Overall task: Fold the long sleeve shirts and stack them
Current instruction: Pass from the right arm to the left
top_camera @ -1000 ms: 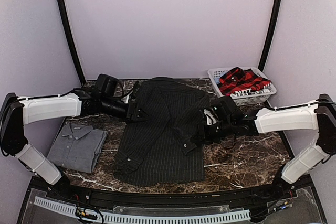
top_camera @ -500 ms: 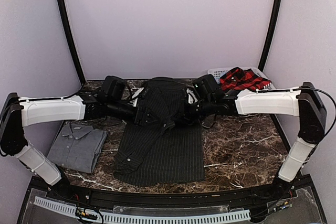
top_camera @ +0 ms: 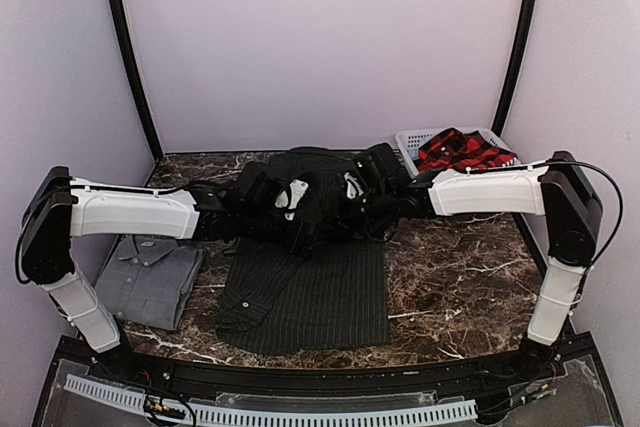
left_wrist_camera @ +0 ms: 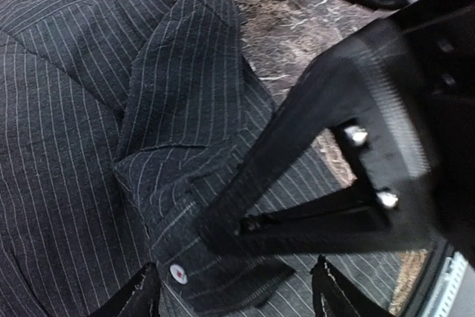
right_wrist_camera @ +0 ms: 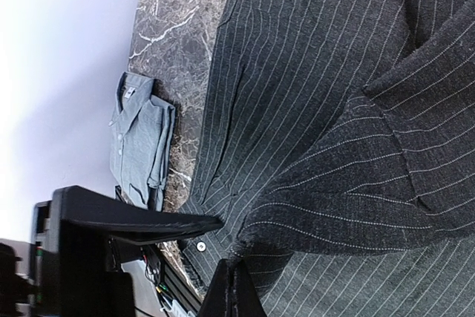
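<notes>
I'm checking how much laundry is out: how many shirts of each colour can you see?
grey shirt: 1
black pinstriped shirt: 1
red-and-black plaid shirt: 1
Total: 3

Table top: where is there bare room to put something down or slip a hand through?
The widest bare marble lies right of the pinstriped shirt, in front of the basket. A narrow strip runs between that shirt and the folded grey shirt. The middle back is crowded: the left arm and right arm meet over the shirt's upper half.
</notes>
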`<action>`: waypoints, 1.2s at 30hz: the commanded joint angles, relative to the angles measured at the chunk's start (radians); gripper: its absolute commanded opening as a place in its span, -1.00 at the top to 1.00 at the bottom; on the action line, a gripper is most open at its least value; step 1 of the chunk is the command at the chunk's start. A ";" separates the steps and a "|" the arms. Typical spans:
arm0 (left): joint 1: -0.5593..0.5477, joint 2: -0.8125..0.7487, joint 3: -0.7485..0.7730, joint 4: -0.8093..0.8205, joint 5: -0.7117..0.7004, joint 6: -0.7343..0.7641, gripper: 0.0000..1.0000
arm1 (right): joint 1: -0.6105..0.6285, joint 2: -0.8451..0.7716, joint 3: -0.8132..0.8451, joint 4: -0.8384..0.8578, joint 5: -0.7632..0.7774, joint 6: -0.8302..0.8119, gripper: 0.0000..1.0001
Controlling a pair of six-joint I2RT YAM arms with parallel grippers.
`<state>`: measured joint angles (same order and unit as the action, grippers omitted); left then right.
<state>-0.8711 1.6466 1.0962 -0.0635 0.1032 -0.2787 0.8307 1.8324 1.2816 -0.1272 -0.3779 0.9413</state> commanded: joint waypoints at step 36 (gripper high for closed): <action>0.074 -0.026 0.405 -0.356 0.042 -0.312 1.00 | -0.168 -0.463 -0.320 0.084 0.469 -0.182 -0.16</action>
<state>-0.8948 1.6806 1.4776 -0.2604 0.0784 -0.3805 0.7036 1.3941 1.0191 -0.0460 -0.0387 0.8085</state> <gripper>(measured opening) 0.018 0.577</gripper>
